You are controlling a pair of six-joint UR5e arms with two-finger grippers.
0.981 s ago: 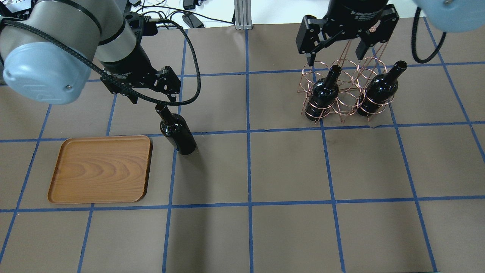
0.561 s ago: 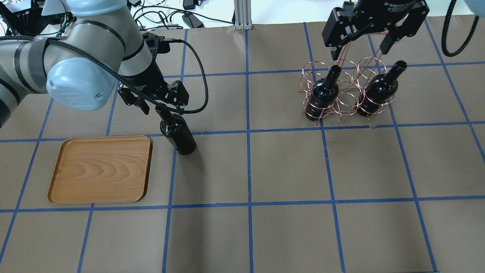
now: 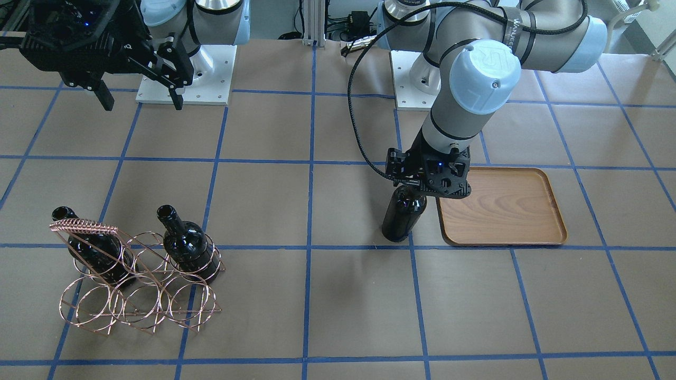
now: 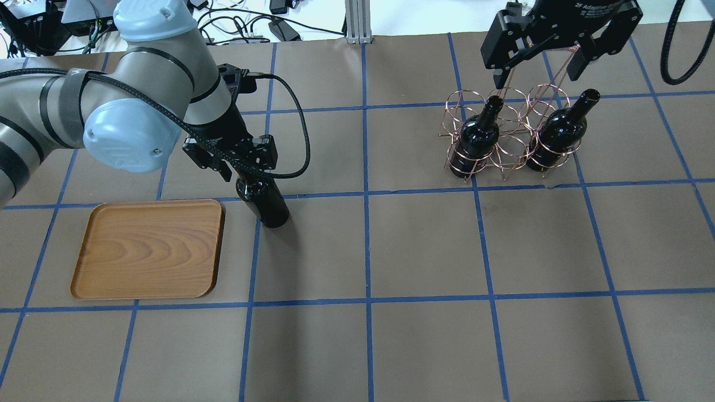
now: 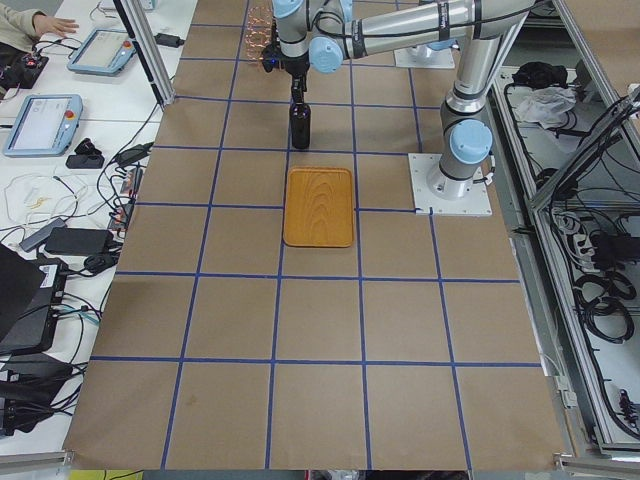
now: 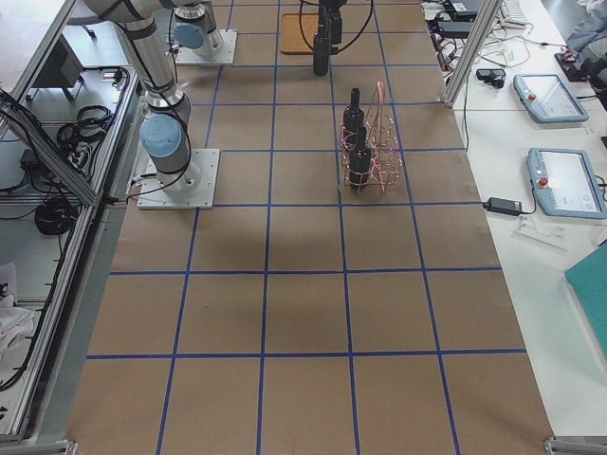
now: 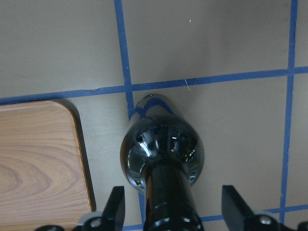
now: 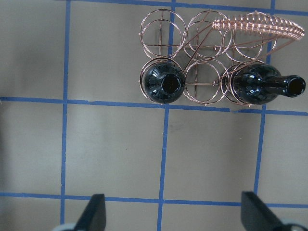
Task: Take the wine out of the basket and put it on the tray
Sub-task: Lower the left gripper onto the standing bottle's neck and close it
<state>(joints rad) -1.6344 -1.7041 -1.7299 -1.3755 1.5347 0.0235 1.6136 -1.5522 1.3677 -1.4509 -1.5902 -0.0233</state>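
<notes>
One wine bottle (image 4: 269, 205) stands upright on the table just right of the wooden tray (image 4: 148, 248); it also shows in the front view (image 3: 404, 214). My left gripper (image 4: 241, 169) is down over its neck. In the left wrist view the fingers (image 7: 117, 208) stand either side of the neck with gaps, so the gripper is open. Two more bottles (image 4: 477, 137) (image 4: 558, 137) stand in the copper wire basket (image 4: 505, 142). My right gripper (image 4: 537, 60) hangs open and empty behind and above the basket.
The tray (image 3: 501, 206) holds nothing and its corner shows in the left wrist view (image 7: 38, 163). The basket's middle rings (image 8: 202, 62) hold nothing. Brown paper with a blue tape grid covers the table. Cables lie at the far edge.
My left gripper has moved straight down over the bottle until it straddles the neck. My right gripper has drawn back and to the right, away from the basket.
</notes>
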